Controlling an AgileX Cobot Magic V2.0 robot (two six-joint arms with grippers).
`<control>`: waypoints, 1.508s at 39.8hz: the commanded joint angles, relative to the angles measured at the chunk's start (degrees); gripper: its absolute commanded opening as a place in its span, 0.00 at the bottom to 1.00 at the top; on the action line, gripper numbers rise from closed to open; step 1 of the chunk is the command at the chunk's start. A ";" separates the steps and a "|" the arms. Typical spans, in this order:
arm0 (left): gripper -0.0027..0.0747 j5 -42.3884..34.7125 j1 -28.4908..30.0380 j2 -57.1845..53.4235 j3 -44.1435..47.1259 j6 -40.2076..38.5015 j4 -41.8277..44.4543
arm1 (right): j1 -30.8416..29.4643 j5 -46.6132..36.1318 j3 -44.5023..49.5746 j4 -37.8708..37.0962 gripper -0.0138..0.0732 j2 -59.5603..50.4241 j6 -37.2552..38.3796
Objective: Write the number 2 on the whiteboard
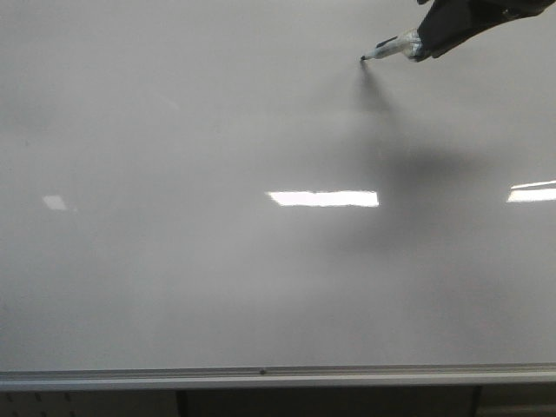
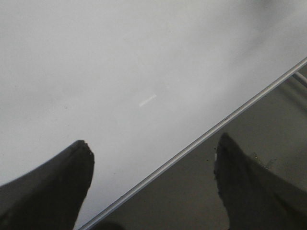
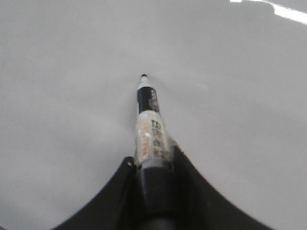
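Observation:
The whiteboard (image 1: pixel 217 278) is a large glossy white-grey board that fills the front view, with a silver frame along its near edge. No number 2 shows on it. My right gripper (image 1: pixel 434 39) at the top right is shut on a marker (image 1: pixel 391 48), whose black tip touches or nearly touches the board. In the right wrist view the marker (image 3: pixel 151 124) sticks out from between the shut fingers over the bare whiteboard (image 3: pixel 72 96). My left gripper (image 2: pixel 153 158) is open and empty above the whiteboard (image 2: pixel 120 57), at its frame edge.
The silver frame (image 1: pixel 261 375) runs along the board's near edge; it also shows in the left wrist view (image 2: pixel 192 146), with a darker surface beyond it. Bright light reflections (image 1: pixel 323 198) lie on the board. The right arm casts a shadow (image 1: pixel 426 165).

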 commanded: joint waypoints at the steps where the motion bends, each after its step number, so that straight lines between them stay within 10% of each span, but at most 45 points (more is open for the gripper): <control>1: 0.70 -3.79 0.23 -0.78 -1.40 -0.76 -1.09 | -1.73 -5.24 -2.07 -0.33 0.26 -1.40 0.02; 60: 0.70 -4.89 0.23 -0.78 -1.40 -0.76 -1.09 | -7.12 14.66 -4.11 -1.37 0.26 -0.37 0.02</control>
